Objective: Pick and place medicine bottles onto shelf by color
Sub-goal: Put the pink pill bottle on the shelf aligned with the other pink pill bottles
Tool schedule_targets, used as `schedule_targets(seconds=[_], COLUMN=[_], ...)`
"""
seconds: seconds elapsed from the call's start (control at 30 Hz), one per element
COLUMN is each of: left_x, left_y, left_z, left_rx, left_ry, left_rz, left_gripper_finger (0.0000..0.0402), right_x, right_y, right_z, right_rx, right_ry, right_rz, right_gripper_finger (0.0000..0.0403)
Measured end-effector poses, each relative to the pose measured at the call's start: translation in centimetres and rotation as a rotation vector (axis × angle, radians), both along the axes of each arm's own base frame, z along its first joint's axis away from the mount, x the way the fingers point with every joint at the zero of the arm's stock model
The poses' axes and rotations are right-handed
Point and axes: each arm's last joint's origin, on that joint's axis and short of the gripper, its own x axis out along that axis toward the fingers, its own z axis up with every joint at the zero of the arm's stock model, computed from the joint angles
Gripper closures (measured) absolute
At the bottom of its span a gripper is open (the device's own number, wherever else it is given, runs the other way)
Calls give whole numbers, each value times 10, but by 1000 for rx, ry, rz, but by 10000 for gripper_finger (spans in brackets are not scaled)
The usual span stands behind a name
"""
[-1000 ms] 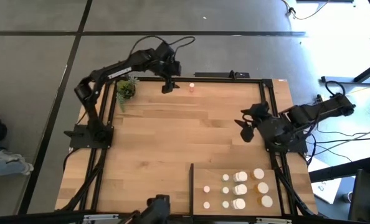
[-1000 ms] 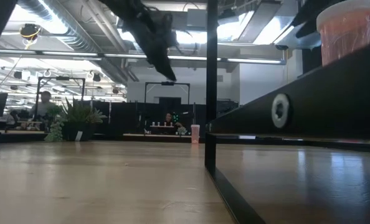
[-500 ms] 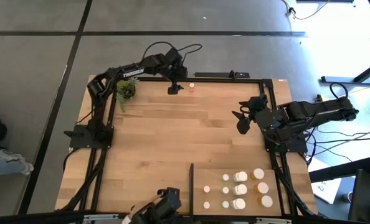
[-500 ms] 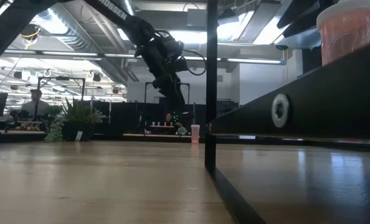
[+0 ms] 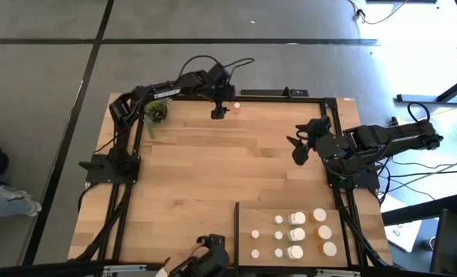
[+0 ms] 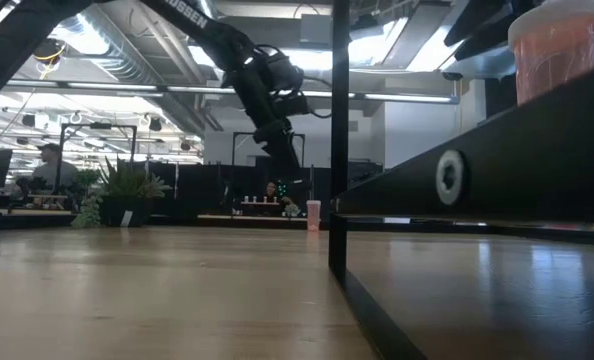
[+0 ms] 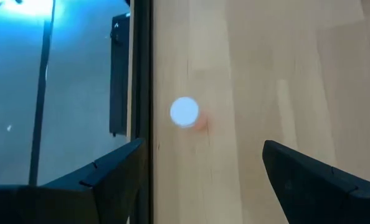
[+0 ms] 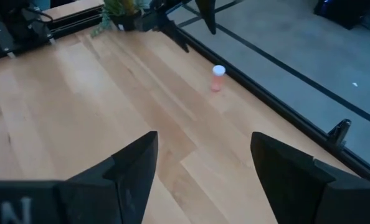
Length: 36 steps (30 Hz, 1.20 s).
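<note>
Left claw (image 5: 218, 113) moved nearer one amber bottle (image 5: 236, 108) — fingers spread; right claw (image 5: 298, 151) empty — 11 bottles on shelf (image 5: 367, 242).

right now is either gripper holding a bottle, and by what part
Nothing is held. The left gripper is open above the table's far edge beside the lone orange bottle, not touching it. The right gripper is open and empty.

Ceiling strip lights (image 6: 277, 92) are glaring in the low view. The left wrist view is being blurred, its bottle cap (image 7: 184, 112) being washed out.
</note>
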Motion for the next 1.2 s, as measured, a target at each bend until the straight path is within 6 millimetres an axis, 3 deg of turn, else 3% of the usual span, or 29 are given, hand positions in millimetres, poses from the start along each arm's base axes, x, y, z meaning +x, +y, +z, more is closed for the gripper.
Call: schedule_targets(seconds=[0.43, 0.83, 1.2], left_x=[1, 10, 9], left_y=[28, 43, 50], left_z=[-22, -62, -64], left_rx=[-64, -94, -83], left_ry=[-115, -136, -173], left_rz=[-84, -114, -148], left_gripper_finger=[85, 85, 97], right_x=[0, 0, 0], right_y=[-1, -2, -2], right_z=[0, 1, 1], right_rx=[-13, -31, -31], right_ry=[-22, -35, -36], right_rz=[-48, -70, -70], right_gripper_finger=[144, 144, 144])
